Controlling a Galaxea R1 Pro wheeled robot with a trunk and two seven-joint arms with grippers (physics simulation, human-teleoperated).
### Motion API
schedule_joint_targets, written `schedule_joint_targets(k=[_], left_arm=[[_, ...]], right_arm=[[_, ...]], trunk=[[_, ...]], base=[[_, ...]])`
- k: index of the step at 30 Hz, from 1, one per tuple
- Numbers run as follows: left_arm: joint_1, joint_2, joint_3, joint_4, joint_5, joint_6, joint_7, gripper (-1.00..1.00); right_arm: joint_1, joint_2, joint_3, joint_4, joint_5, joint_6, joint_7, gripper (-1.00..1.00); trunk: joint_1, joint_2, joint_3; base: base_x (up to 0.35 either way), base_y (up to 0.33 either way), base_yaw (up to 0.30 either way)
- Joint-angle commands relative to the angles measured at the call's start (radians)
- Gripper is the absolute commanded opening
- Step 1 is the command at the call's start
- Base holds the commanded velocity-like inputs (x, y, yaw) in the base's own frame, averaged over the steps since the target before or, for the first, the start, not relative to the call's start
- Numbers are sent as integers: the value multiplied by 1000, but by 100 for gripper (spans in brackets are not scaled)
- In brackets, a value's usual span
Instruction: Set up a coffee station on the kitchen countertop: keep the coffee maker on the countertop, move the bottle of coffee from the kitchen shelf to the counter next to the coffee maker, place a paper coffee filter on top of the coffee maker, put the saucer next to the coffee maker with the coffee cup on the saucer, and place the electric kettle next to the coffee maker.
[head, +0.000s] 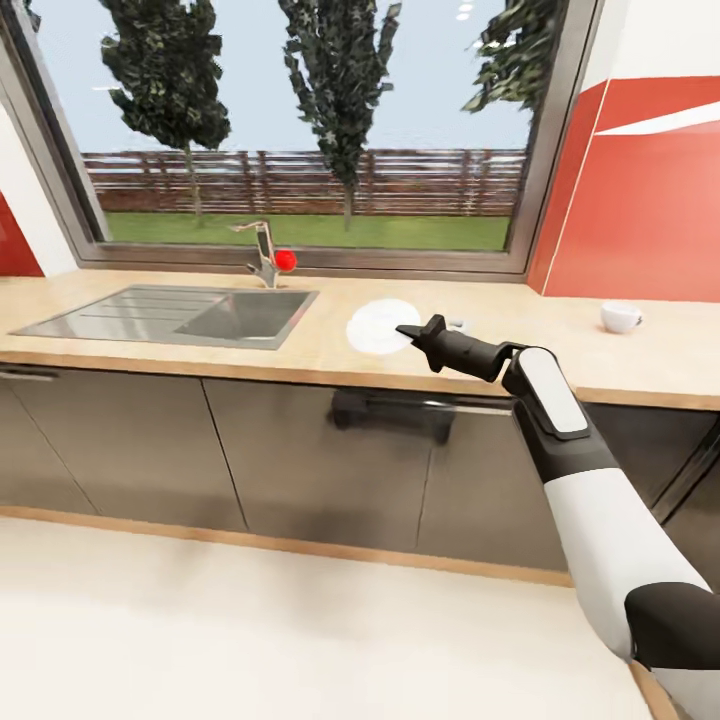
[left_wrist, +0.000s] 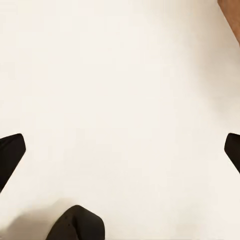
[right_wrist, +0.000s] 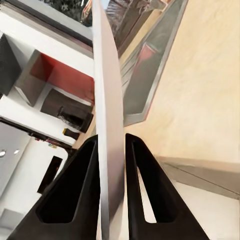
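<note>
The small round plain white saucer (head: 380, 327) sits at the tip of the right pincer (head: 408, 333), held over the long light-wood table (head: 330, 345) just beside the steel sink (head: 175, 315), below the wide window. The right wrist view shows the saucer (right_wrist: 109, 115) edge-on as a thin pale blade running between the two black fingers (right_wrist: 67, 192), which are closed on it, one pad against each face. From the head view it cannot be told whether the saucer's underside touches the table or hangs just above it. That view also takes in the small white coffee cup (head: 620, 316) with its handle, standing on the table well apart on the robot's right, near the red wall panel (head: 640, 200). The left wrist view looks down on the pale floor (left_wrist: 120, 90), with the dark fingertips (left_wrist: 10, 155) of the left pincer (left_wrist: 120, 155) far apart at opposite edges, wide open and holding nothing.
</note>
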Motion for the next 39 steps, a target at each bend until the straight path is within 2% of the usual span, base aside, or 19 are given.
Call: schedule_joint_targets(k=[1, 10, 15, 19, 27, 39], left_arm=[[-1, -1, 6, -1, 6, 10, 2, 100], [-1, -1, 8, -2, 6, 9, 4, 100], [-1, -1, 8, 0, 6, 10, 3, 100], [-1, 0, 9, 3, 6, 10, -27, 100], [-1, 0, 9, 4, 6, 10, -38, 100], [-1, 0, 10, 4, 6, 10, -39, 100]], right_arm=[[0, -1, 2, 5, -13, 0, -9, -100], [0, 1, 3, 13, -13, 0, -8, -100], [0, 2, 37, 14, -13, -1, -8, -100], [0, 4, 52, 27, -13, -2, -8, -100], [0, 21, 57, 35, -13, -2, -8, -100], [0, 24, 58, 43, -13, -2, -8, -100]], trunk=[[0, 0, -1], [0, 0, -1], [0, 0, -1], [0, 0, -1], [0, 0, -1], [0, 0, -1]], base=[[173, 129, 269], [234, 199, 269], [251, 228, 270], [252, 247, 270], [246, 256, 270], [226, 263, 270]])
